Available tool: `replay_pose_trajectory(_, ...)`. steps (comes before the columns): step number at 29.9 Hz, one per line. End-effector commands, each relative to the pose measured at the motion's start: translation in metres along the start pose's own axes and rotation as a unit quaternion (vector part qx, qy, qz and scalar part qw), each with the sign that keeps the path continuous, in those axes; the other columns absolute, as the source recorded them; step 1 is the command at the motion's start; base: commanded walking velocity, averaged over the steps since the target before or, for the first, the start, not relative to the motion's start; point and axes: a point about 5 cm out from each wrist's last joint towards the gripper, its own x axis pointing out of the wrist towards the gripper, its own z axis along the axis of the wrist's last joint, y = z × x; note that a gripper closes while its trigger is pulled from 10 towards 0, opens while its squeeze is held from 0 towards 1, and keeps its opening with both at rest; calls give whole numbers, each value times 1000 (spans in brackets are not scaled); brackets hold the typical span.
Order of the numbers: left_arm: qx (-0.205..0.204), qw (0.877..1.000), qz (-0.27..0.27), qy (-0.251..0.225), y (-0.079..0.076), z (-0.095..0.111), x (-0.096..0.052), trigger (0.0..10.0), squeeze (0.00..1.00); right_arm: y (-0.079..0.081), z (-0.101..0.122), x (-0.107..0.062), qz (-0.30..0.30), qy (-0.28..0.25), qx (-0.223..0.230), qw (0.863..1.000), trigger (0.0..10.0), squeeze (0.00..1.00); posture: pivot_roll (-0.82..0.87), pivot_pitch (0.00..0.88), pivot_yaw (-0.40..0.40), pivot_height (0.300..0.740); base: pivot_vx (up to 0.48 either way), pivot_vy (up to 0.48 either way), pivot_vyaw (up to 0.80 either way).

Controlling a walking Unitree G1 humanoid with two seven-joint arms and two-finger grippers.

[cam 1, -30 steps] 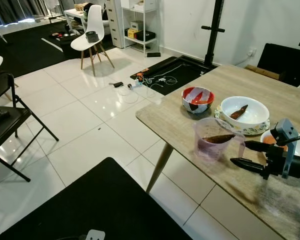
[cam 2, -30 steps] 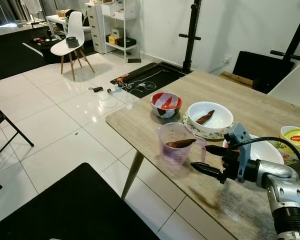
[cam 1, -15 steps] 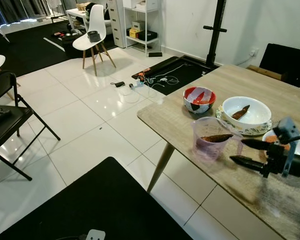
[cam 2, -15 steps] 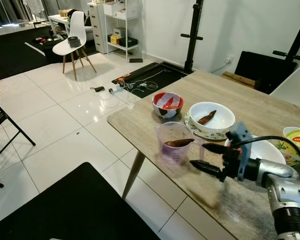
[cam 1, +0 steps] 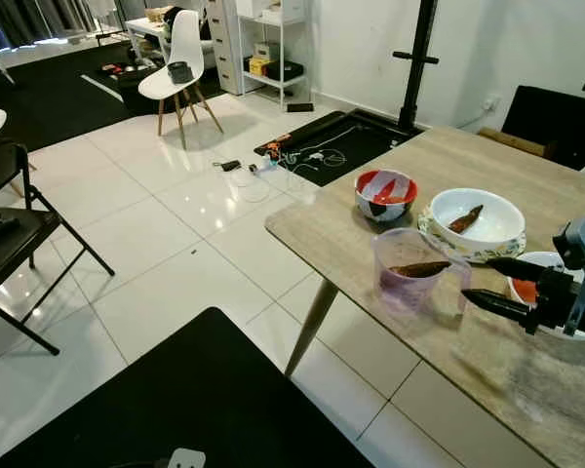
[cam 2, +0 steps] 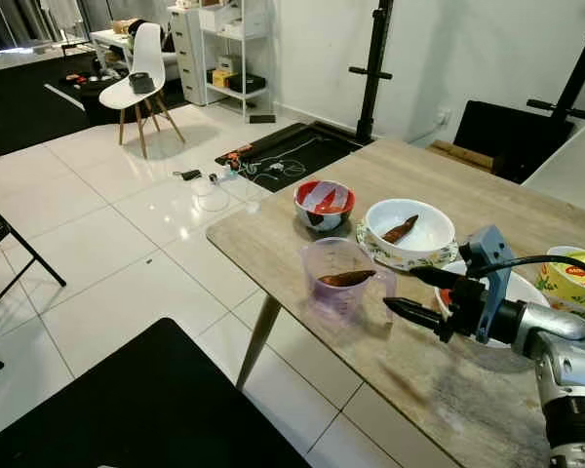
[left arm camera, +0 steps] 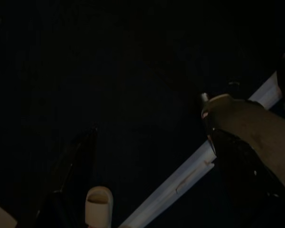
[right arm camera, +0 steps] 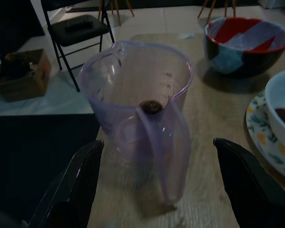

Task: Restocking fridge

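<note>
A clear purple measuring jug (cam 2: 339, 283) stands near the front-left edge of the wooden table (cam 2: 439, 390), with a brown sweet-potato-like piece lying inside it. My right gripper (cam 2: 402, 289) hovers open just to the right of the jug, level with its handle. In the right wrist view the jug (right arm camera: 142, 109) and its handle sit straight ahead between the two fingers (right arm camera: 80, 180). My left gripper (left arm camera: 152, 137) hangs idle over a dark floor, its fingers apart.
Behind the jug are a red-and-white bowl (cam 2: 323, 202) and a white bowl (cam 2: 409, 229) on a patterned plate holding another brown piece. A white dish (cam 2: 515, 290) and a yellow cup (cam 2: 573, 275) sit by my right arm. A black mat (cam 2: 127, 409) lies on the tiles below.
My right gripper has risen a little and shifted slightly right beside the jug, still open. The jug has shifted slightly left, and the bowls have stayed put.
</note>
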Motion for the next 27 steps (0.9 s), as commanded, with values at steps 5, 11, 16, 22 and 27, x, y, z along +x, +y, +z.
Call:
replay_pose_trajectory(5, 9, 1000, -3, 6, -2, -4, 0, 10000, 0, -5, 1, 14, -13, 1, -5, 1000, 10000, 0, 30, 0, 19, 740, 0, 0, 0)
replay_pose_trajectory(11, 11, 1000, -2, 6, -2, -4, 0, 10000, 0, -5, 2, 18, -4, -2, -6, 1000, 10000, 0, 32, 0, 18, 740, 0, 0, 0)
replay_pose_trajectory(16, 11, 1000, -2, 6, -2, -3, 0, 10000, 0, -5, 0, 20, 2, 3, -5, 1000, 10000, 0, 32, 0, 17, 740, 0, 0, 0)
replay_pose_trajectory(22, 11, 1000, -6, 4, -6, -2, 0, 10000, 0, -3, -6, 22, 14, 13, 1, 1000, 10000, 0, 29, 0, 17, 740, 0, 0, 0)
replay_pose_trajectory(27, 12, 1000, -7, 4, -7, -2, 0, 10000, 0, 5, -15, 31, 34, 19, 15, 999, 10000, 0, 28, 0, 20, 740, 0, 0, 0)
